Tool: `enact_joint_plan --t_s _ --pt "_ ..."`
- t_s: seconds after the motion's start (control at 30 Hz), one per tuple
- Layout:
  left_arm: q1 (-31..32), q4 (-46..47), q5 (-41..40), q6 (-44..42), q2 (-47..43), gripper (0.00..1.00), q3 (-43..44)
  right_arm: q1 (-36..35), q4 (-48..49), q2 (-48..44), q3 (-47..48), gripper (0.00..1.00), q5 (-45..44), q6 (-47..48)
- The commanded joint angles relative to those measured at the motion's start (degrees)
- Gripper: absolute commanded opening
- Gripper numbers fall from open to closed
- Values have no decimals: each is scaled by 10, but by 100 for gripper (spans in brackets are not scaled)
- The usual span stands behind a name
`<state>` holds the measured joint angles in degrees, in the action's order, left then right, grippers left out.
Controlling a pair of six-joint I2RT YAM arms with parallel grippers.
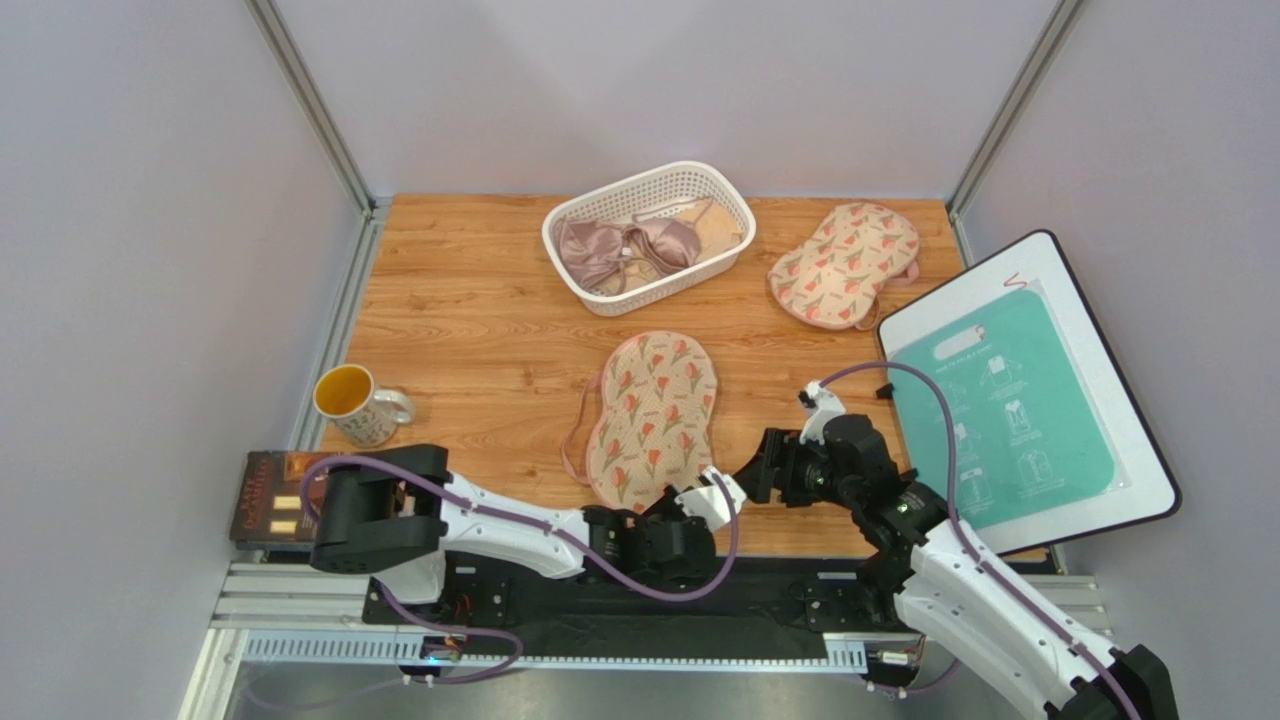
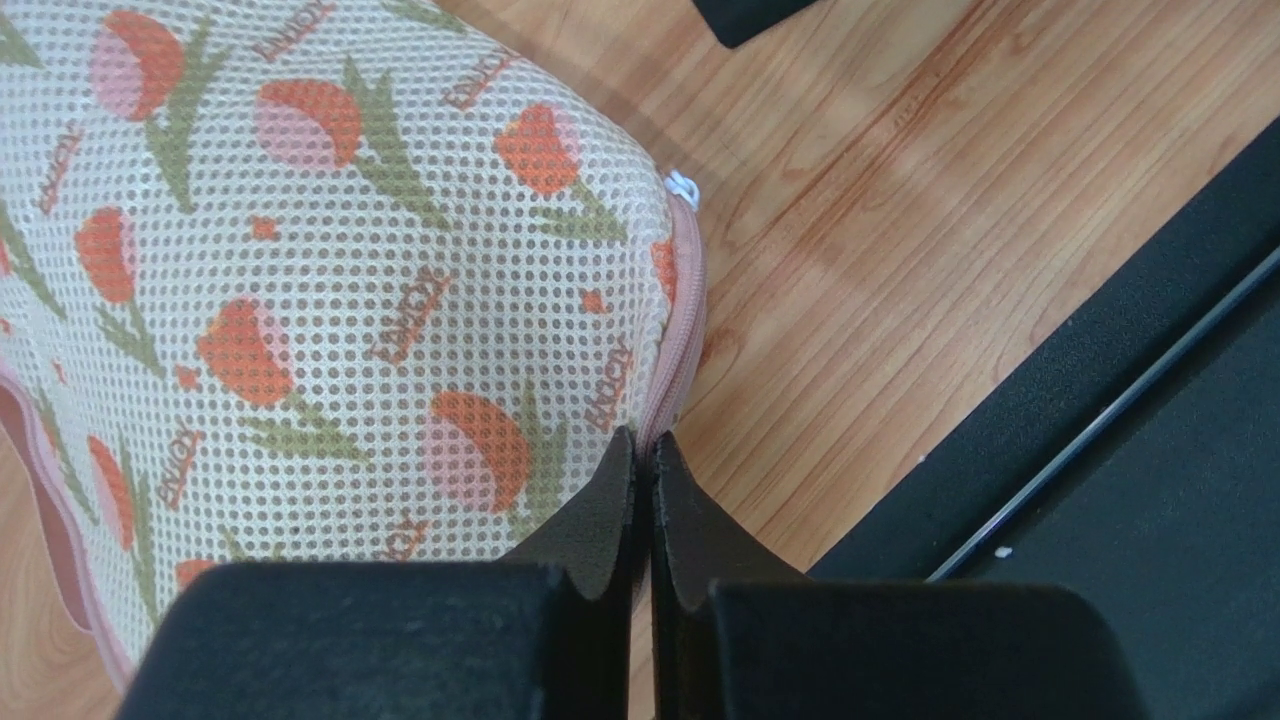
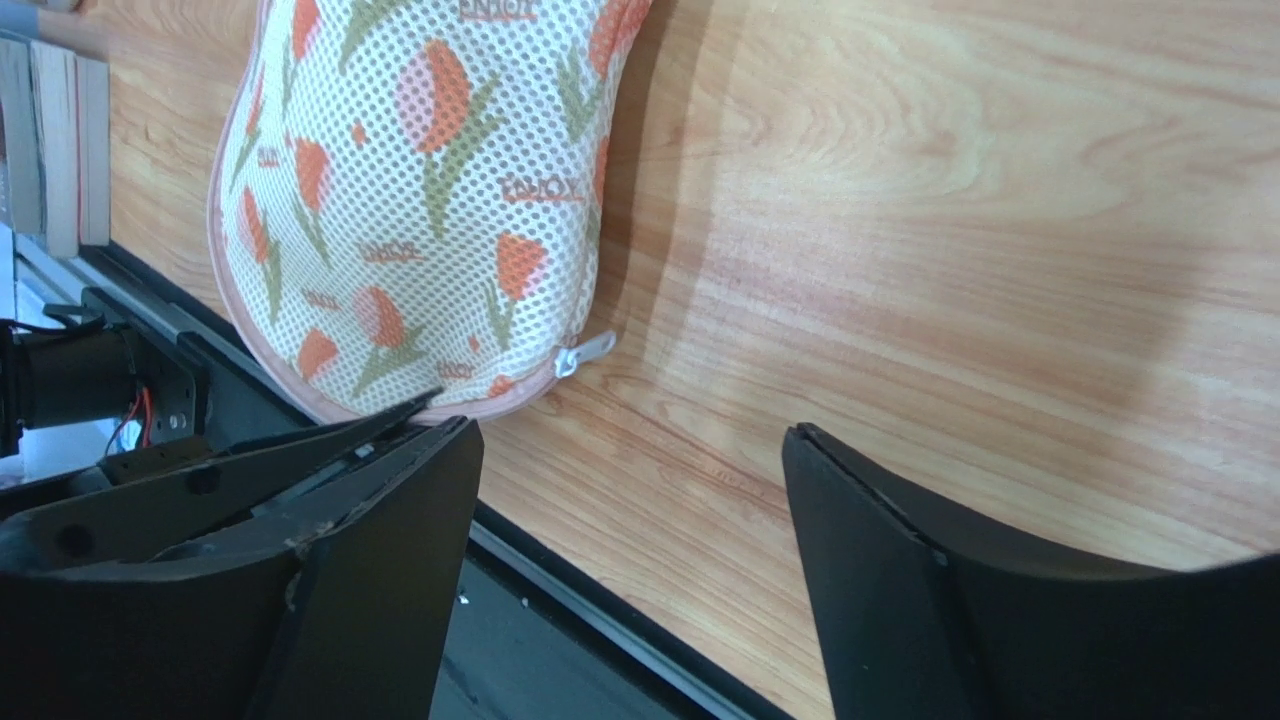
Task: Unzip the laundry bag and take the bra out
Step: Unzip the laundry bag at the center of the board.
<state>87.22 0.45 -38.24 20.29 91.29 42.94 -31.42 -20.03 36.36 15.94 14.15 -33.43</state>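
The laundry bag [image 1: 654,408] lies flat in the middle of the table, flowered mesh with pink zip edging. It also shows in the left wrist view [image 2: 331,300] and the right wrist view [image 3: 421,180]. My left gripper [image 2: 648,446] is shut, its tips pinching the pink edging at the bag's near right edge; it also shows in the top view [image 1: 700,498]. The white zip pull [image 2: 684,188] lies a little beyond its tips, also seen in the right wrist view [image 3: 586,354]. My right gripper [image 3: 624,435] is open and empty, just right of the bag [image 1: 762,468]. The yellow bra is hidden.
A white basket [image 1: 718,183] at the back holds a mauve satin bra [image 1: 624,243] and a pale beige one. A second flowered bag [image 1: 842,263] lies back right. A mug [image 1: 355,402] stands at the left. A white-and-teal board [image 1: 1022,398] lies at the right.
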Motion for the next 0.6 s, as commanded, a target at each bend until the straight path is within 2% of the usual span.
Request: enact_joint_plan --t_s 0.0,0.13,0.2,0.23,0.43,0.57 --pt "-2 -48 -12 48 24 0 51 1 -36 -27 27 81 -47 18" --pt "-1 -57 -7 49 16 59 75 1 -38 -39 19 84 -55 13" --pt "-2 -62 -15 44 4 74 86 2 -41 -47 19 84 -60 12" --pt "-2 -70 -18 42 -1 86 90 1 -41 -50 17 84 -60 13" --pt "-2 -98 -27 20 -64 88 93 1 -41 -53 17 85 -63 13" --pt "-7 -106 -28 23 -162 87 52 1 -42 -58 16 85 -63 12"
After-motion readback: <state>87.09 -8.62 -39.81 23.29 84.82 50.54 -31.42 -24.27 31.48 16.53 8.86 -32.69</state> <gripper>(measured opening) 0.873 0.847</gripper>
